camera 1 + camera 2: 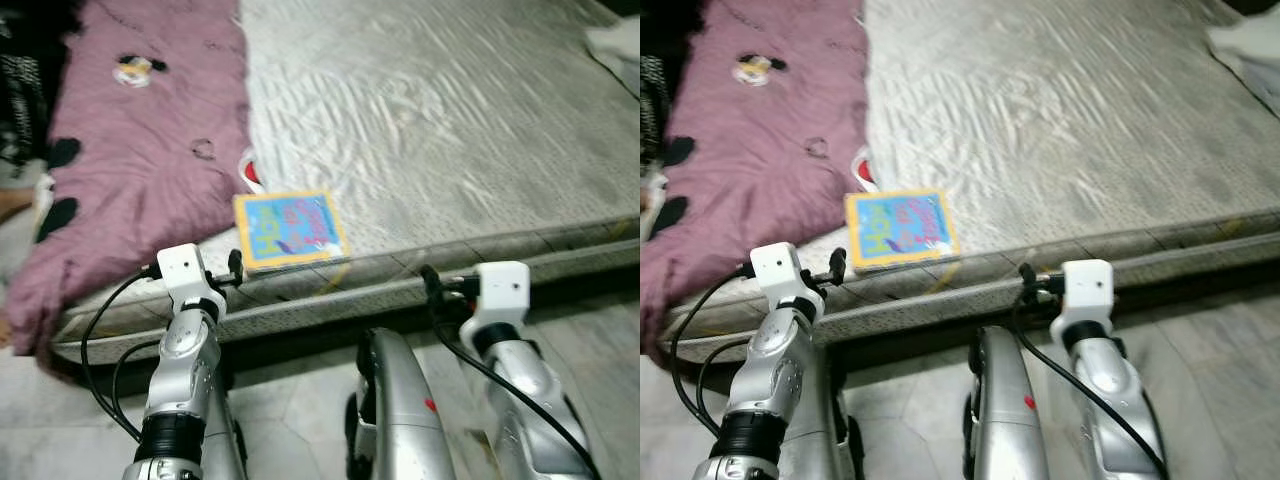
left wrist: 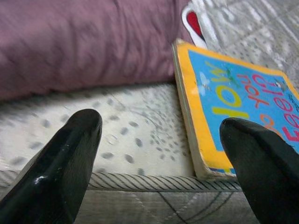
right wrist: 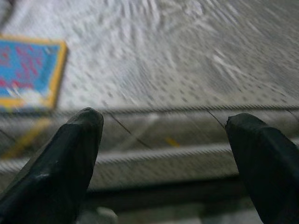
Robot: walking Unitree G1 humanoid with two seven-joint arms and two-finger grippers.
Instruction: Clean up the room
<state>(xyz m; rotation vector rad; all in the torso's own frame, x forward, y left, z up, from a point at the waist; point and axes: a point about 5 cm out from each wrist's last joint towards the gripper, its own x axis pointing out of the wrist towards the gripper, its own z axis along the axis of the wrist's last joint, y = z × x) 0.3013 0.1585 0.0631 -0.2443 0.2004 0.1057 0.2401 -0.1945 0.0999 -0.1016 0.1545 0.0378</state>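
Reaching for the book (image 1: 290, 230) at the near edge of the bed (image 1: 450, 130).

The left tool (image 2: 161, 154) hangs just short of the mattress edge, fingers spread wide and empty, one fingertip (image 2: 261, 149) in front of the book's near corner. The right tool (image 3: 163, 154), further right, is also spread and holds nothing. The book lies flat beside the purple blanket (image 1: 140, 150), something red and white (image 1: 250, 172) poking out at its far corner. Lying so flat, it gives little to pinch; I'd guess a low approach could shove it away, or off the edge onto the floor (image 1: 600, 330).
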